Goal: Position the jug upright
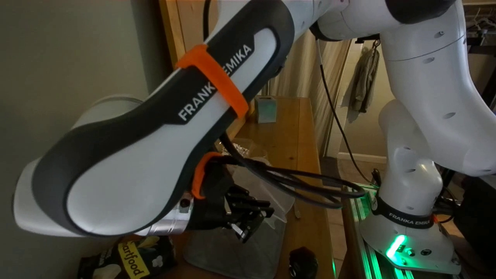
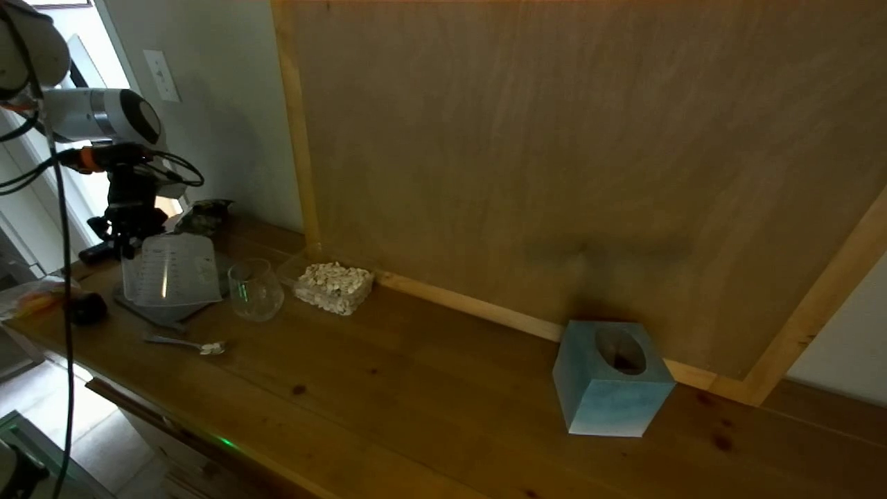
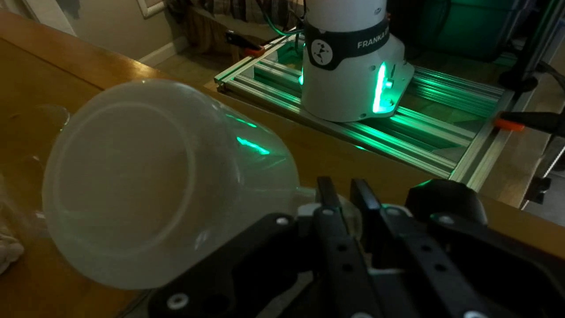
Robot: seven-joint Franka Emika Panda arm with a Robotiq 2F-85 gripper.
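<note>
Fingers (image 3: pixel 327 194) of the gripper (image 3: pixel 343 187) pinch the handle (image 3: pixel 349 214) of the jug (image 3: pixel 172 185), a slim gap between tips. Jug: milky, translucent, tilted, round base turned our way in the wrist view, green glints on its side. In an exterior view we see graduation marks, wide end low, over a grey mat (image 2: pixel 166 316); contact, we cannot tell. Counter (image 2: pixel 416 416) of knotted wood; we log a clear glass (image 2: pixel 255 291) just beside the jug, a blue box (image 2: pixel 613 405) well apart. Plywood panel (image 2: pixel 499 152) behind; a garment (image 1: pixel 366 79) hangs across the room.
</note>
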